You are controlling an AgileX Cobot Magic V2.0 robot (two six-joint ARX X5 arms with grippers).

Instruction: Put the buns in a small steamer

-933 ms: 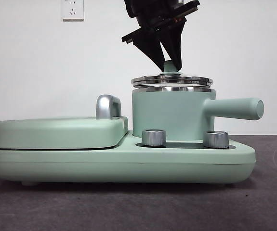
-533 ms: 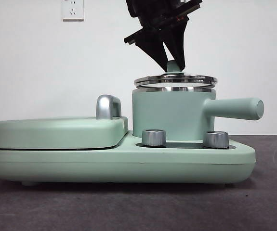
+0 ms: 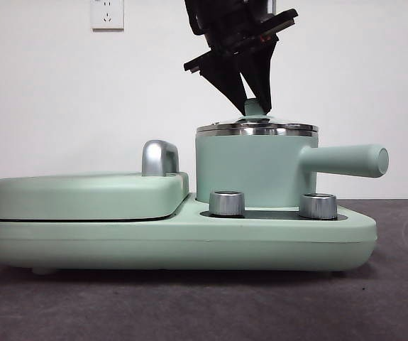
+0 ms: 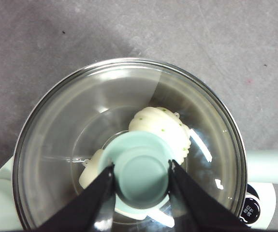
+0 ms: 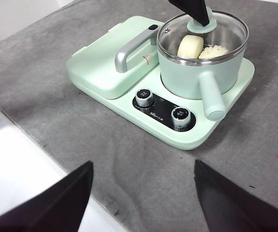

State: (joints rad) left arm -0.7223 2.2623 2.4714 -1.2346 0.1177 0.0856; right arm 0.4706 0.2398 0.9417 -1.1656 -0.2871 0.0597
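Now the glass lid sits on the steamer, covering two buns. Left gripper clamps the lid knob; right gripper spread wide, away. Beside: one griddle plate, two dials.

Left gripper: two black jaws, long flat wedges tapering to narrow tips, matte finish. Above them a bulky black wrist block with a flat plate edge sticking out on both sides, angular, dark (details too dark to make out). In the left wrist view the jaws are smooth black blades with a faint sheen at the inner edges. Right gripper: two black jaws, broad triangular wedges, matte, plain surfaces, no markings, screws or cables to be seen on either.
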